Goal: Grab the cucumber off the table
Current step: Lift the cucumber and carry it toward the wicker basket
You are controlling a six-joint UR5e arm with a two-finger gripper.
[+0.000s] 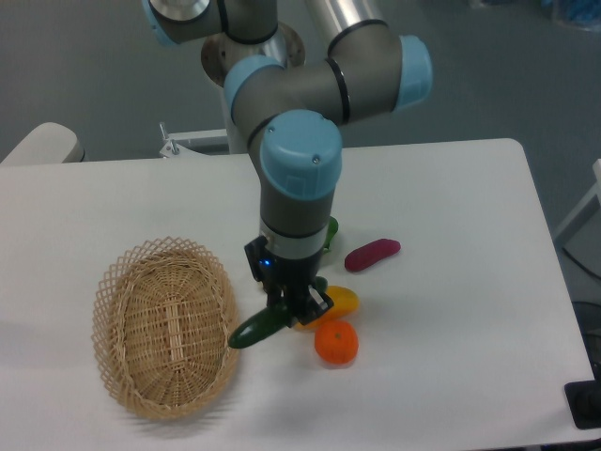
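Observation:
The cucumber is dark green and glossy. It hangs tilted, its lower tip seen against the rim of the wicker basket. My gripper comes down from above and is closed around the cucumber's middle, and its upper end shows past the fingers. The cucumber hangs well above the white table.
An oval wicker basket stands at the left, close to the cucumber's tip. An orange and a yellow item sit right of the gripper. A purple-red vegetable lies further back. A green item peeks out behind the arm.

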